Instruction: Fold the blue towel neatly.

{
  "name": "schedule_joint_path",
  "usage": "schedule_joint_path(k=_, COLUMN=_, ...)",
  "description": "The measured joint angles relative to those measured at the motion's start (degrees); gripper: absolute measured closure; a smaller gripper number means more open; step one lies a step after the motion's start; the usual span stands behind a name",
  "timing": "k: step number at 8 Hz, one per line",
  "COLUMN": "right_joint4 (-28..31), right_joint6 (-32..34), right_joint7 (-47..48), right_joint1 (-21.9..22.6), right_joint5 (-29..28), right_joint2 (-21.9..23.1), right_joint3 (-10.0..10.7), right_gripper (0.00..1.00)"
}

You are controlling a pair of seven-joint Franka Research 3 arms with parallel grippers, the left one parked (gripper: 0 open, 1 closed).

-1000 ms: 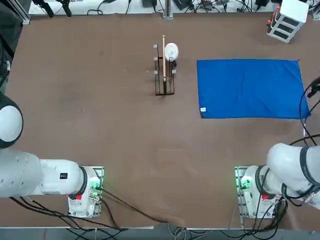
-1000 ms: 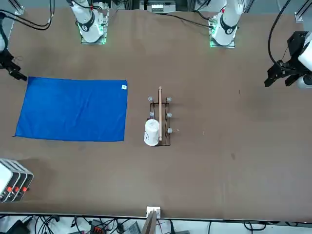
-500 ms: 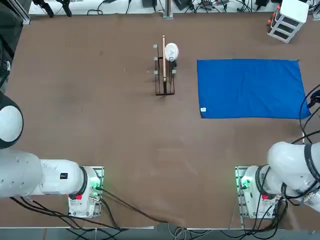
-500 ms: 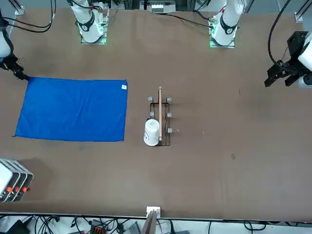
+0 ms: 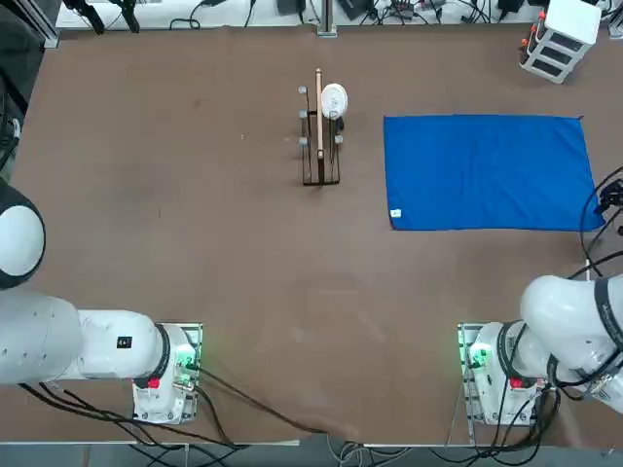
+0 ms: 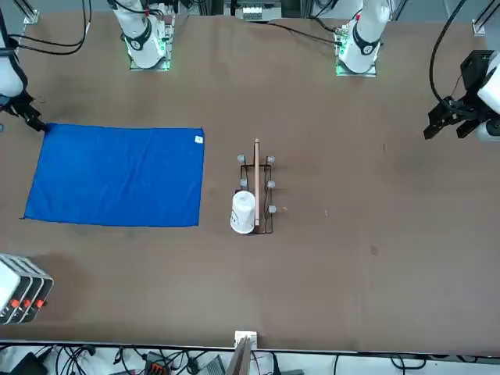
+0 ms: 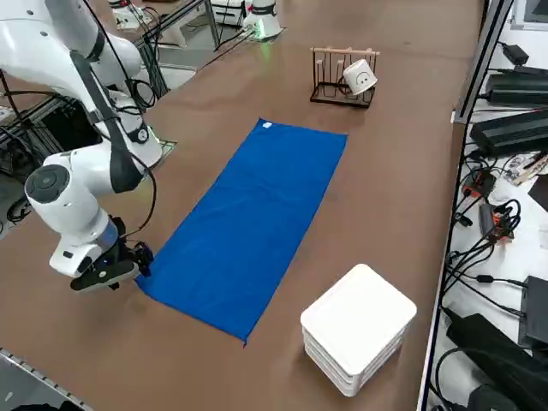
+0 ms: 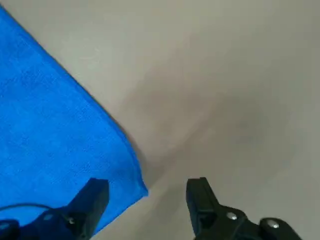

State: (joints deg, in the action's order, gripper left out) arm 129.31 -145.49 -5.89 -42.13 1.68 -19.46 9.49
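Table [image 5: 195, 195] overhead; wrist shows open pincer [image 8: 146, 192] straddling towel [image 8: 45, 140] corner.

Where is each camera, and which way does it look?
Top: overhead, looking down; both arm bases at the bottom, flat royal-blue rectangular towel at right.
Front: across the table, facing the robot; the open right claw at the towel's corner.
Right side: raised, looking diagonally over the brown table; white right arm at left.
Wrist: on the right arm, looking past its black fingers at that corner.
All four share the towel.
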Motion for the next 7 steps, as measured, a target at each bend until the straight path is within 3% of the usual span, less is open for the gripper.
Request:
schedule_joint_path(k=3, right_joint4=-0.01, right_joint6=-0.88, right_joint7=0.01, right_joint1=-0.19, right_joint5=0.00, right_joint2=-1.41, right_joint3=-0.03, right_gripper=0.08)
schedule_joint_path(k=5, right_joint4=-0.01, right_joint6=-1.04, right_joint7=0.01, right_joint1=-0.29, right_joint5=-0.01, right_joint2=-1.83, right_joint3=-0.19, right_gripper=0.22)
schedule_joint_path(k=7, right_joint4=-0.01, right_joint6=-1.08, right_joint7=0.01, right_joint1=-0.36, right_joint5=-0.01, right_joint2=-1.97, right_joint3=-0.27, right_gripper=0.28)
